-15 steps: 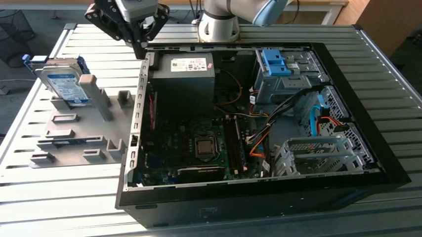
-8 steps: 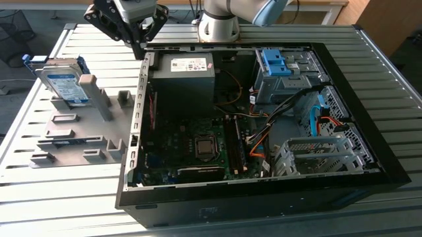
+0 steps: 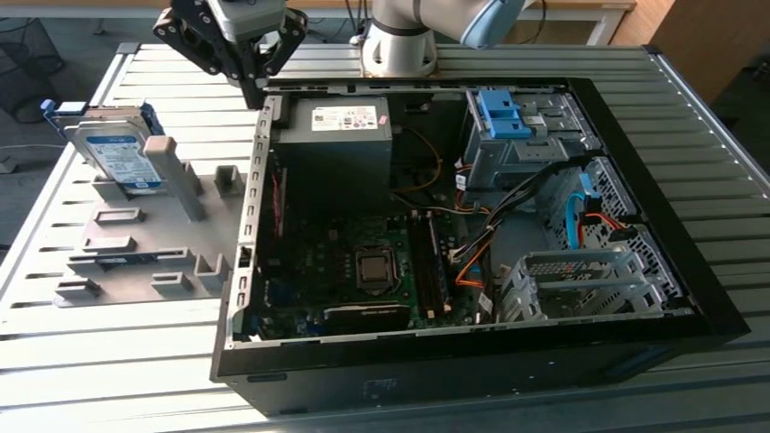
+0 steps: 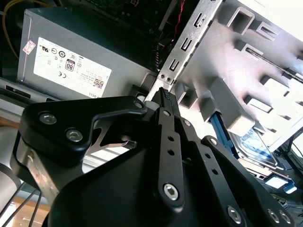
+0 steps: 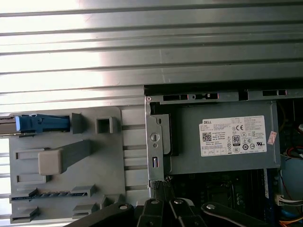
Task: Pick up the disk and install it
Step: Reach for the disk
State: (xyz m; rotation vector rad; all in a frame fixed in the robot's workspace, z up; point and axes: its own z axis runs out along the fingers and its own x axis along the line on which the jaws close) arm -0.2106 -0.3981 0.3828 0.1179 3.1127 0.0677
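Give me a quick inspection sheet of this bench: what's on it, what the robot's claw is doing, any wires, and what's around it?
Surface: slatted metal table with an open computer case lying on it.
Job's things: the disk stands tilted in a grey holder plate at the exterior view's left, outside the case, not gripped.
Clutter: nothing seen.
Grippers: gripper shut and holding nothing, above the case corner by the power supply.
Cables: orange, black and blue cables inside the case.
Surroundings: robot base on the table behind the case; wooden furniture beyond.
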